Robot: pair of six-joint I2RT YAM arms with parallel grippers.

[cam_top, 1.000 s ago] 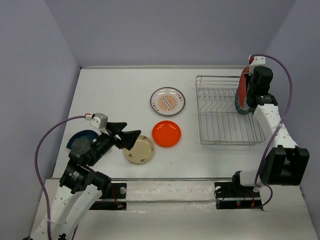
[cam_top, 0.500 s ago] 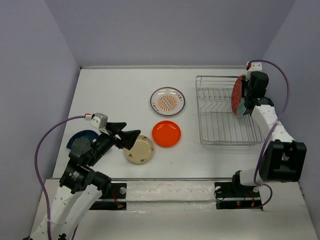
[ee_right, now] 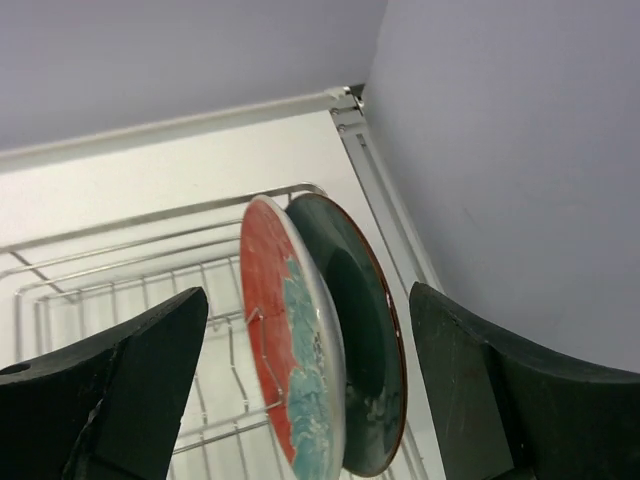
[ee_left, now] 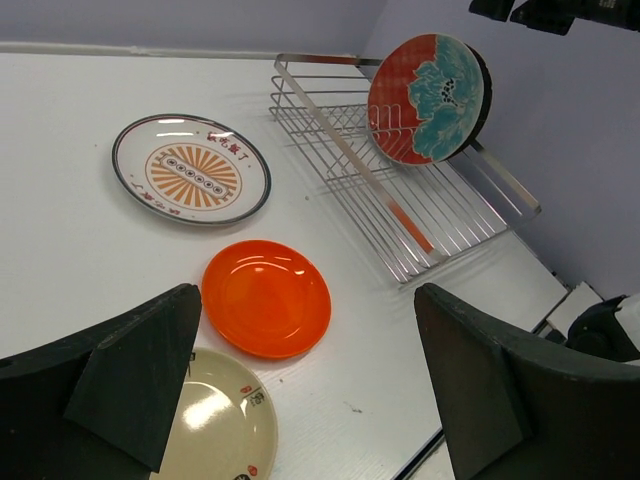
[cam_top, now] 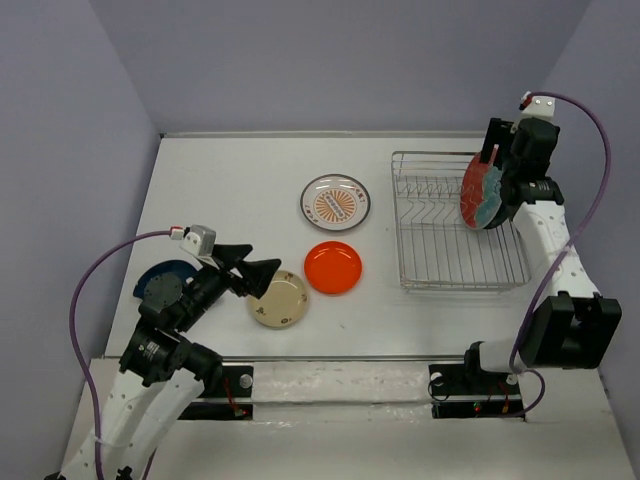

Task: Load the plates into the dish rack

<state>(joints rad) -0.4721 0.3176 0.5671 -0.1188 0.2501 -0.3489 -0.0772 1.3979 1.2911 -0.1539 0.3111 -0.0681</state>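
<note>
The red-rimmed teal floral plate (cam_top: 478, 192) (ee_left: 425, 98) (ee_right: 290, 370) stands on edge at the far right end of the dish rack (cam_top: 455, 225) (ee_left: 400, 190) (ee_right: 120, 290), leaning against a dark teal-grey plate (ee_right: 360, 340). My right gripper (cam_top: 500, 170) (ee_right: 305, 300) hangs open just above both, touching neither. The white sunburst plate (cam_top: 336, 202) (ee_left: 190, 168), the orange-red plate (cam_top: 333, 267) (ee_left: 265, 297) and the cream plate (cam_top: 279, 298) (ee_left: 215, 425) lie flat on the table. My left gripper (cam_top: 265, 262) (ee_left: 308, 300) is open and empty above the cream plate. A dark blue plate (cam_top: 160, 275) shows partly behind the left arm.
The rack's left slots stand between bare wire tines. The purple side wall (ee_right: 520, 150) rises close to the right of the rack. The table's near edge (ee_left: 430, 450) runs just below the cream plate.
My right gripper has opened and let go of the floral plate, which now stands in the rack by itself; the gripper has risen slightly. The left arm has not moved.
</note>
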